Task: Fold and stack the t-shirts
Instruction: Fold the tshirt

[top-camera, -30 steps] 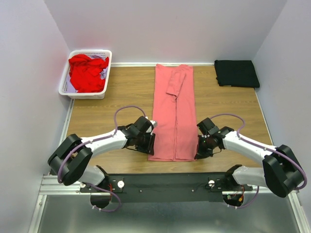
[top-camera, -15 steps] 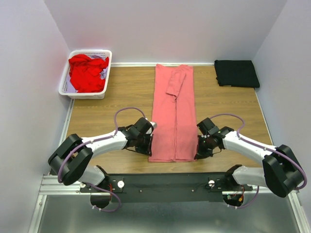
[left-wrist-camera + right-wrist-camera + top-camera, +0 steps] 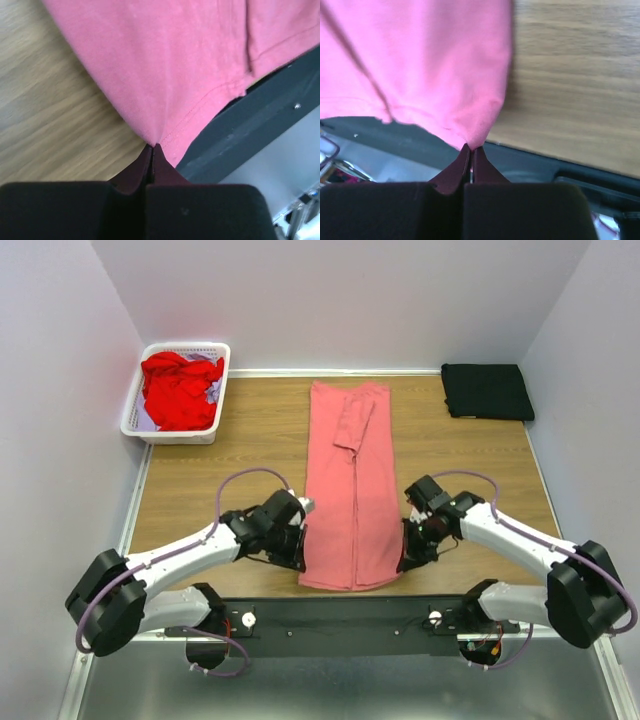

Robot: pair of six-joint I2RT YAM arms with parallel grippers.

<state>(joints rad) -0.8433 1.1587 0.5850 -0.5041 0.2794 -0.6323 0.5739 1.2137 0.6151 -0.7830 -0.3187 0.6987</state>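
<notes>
A pink t-shirt [image 3: 350, 480] lies folded into a long strip down the middle of the table, its near hem just short of the table's front edge. My left gripper [image 3: 300, 558] is shut on the shirt's near left corner [image 3: 156, 142]. My right gripper [image 3: 404, 558] is shut on the near right corner [image 3: 470, 142]. A folded black t-shirt [image 3: 487, 391] lies at the back right. Red t-shirts [image 3: 180, 388] are heaped in the basket.
A white basket [image 3: 135, 412] stands at the back left. A black rail [image 3: 340, 612] runs along the table's near edge just in front of the shirt's hem. Bare wood lies left and right of the pink strip.
Both grippers have pulled the pink shirt toward the near edge; its hem now is just short of the front rail and the strip has slid a little left.
</notes>
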